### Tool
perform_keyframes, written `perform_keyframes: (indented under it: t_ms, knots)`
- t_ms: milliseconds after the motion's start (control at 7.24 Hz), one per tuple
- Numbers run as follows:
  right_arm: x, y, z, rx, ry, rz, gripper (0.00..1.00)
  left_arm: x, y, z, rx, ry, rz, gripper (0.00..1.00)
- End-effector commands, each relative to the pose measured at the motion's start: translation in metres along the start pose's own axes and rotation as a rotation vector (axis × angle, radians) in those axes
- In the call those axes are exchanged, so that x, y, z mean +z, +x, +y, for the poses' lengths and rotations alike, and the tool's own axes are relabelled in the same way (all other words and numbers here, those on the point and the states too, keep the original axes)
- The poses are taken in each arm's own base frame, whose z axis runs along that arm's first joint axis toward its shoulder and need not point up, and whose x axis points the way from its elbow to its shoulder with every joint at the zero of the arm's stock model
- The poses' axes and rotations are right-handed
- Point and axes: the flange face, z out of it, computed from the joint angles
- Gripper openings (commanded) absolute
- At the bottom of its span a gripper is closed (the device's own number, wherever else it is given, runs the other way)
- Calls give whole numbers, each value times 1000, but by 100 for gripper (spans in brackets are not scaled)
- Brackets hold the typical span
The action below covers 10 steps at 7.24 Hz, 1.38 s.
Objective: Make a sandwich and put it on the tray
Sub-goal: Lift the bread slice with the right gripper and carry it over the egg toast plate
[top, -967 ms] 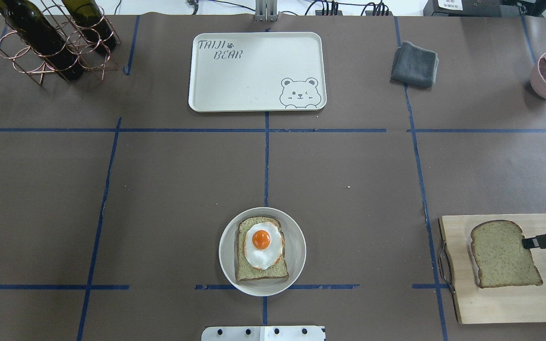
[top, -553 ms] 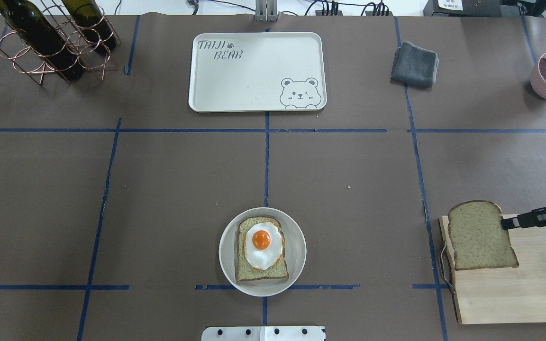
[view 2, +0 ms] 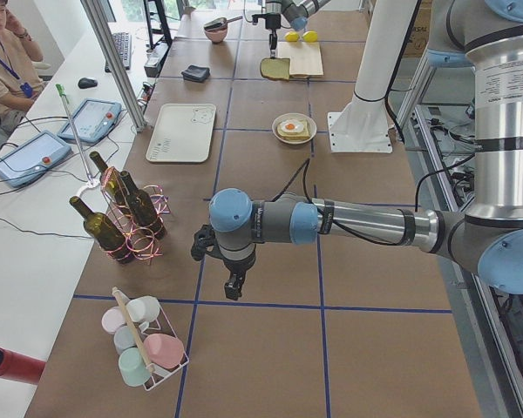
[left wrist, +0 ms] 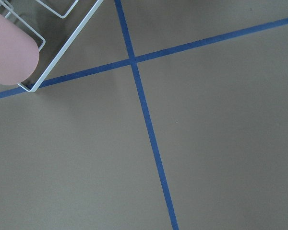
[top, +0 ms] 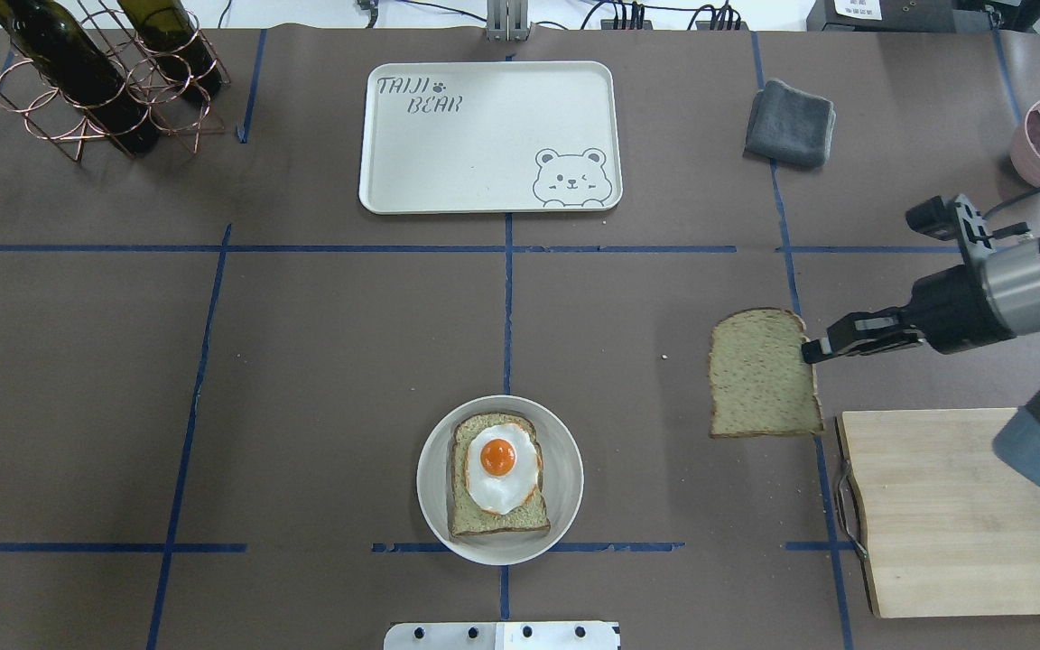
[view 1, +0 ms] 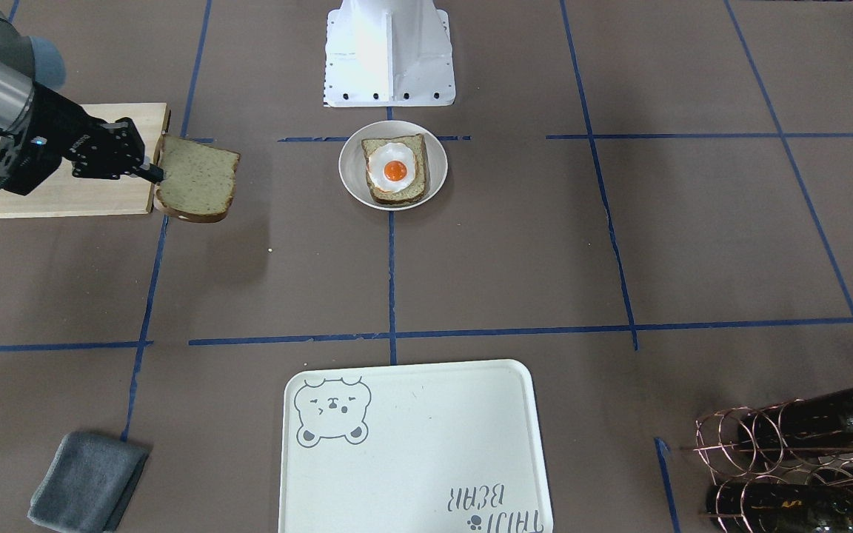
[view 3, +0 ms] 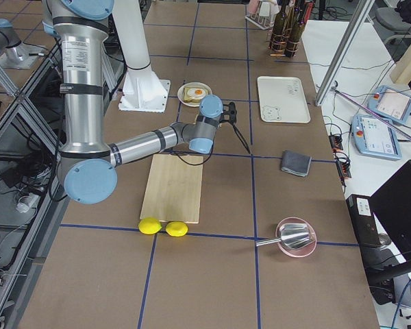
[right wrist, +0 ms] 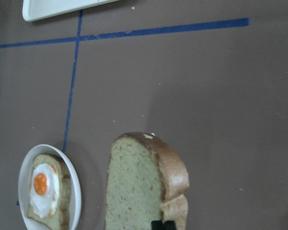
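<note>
The right arm's fingers [top: 831, 346] are clamped on the crust edge of the loose slice [top: 762, 375], which hangs level above the worktop [top: 321, 361], just off the corner of the wooden cutting board [top: 953, 515] and well short of the bowl [top: 567, 442]. In that bowl lies the bottom slice [top: 484, 519] with the fried egg [top: 502, 468] on top, so the sandwich is not yet closed, and the tray [top: 484, 144] sits bare at the far side. The slice looks light and soft: it keeps flat from a single edge pinch, yet in the right wrist view the crust bulges and seems split where it is gripped, so a hard squeeze or a quick swing could likely tear or bend it. The crust is the firmest place to hold. The egg looks glossy with a domed yolk, so a slice laid on it may rock or slide. That wrist view cuts the fingertips down to a dark sliver at its bottom edge, and the slice's underside is unseen. The left arm's fingers [view 2: 234, 287] appear only small in the left side view, so whether they are apart or together cannot be told; their own camera shows only tape lines and a rack corner [left wrist: 53, 67].
</note>
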Motion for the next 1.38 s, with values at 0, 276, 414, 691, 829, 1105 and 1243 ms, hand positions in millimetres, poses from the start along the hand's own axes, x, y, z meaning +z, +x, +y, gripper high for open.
perform_keyframes:
  t_ms: [0, 276, 414, 691, 829, 1105, 1243]
  knots:
    - [76, -99, 2, 79, 39, -58, 0, 0, 0, -1, 1, 1, 0, 100]
    - [133, -167, 24, 59, 65, -53, 0, 0, 0, 0, 0, 0, 0, 100]
    - [165, -180, 50, 46, 55, -50, 0, 0, 0, 0, 0, 0, 0, 100]
    - [188, -194, 67, 35, 26, -57, 0, 0, 0, 0, 1, 1, 0, 100]
    - [192, -190, 73, 29, 15, -49, 0, 0, 0, 0, 1, 1, 0, 100]
    - [206, -179, 76, 29, 1, -22, 0, -1, 1, -1, 3, 3, -1, 100]
    - [205, -178, 75, 27, 4, -21, 0, -1, 1, -1, 2, 2, 0, 100]
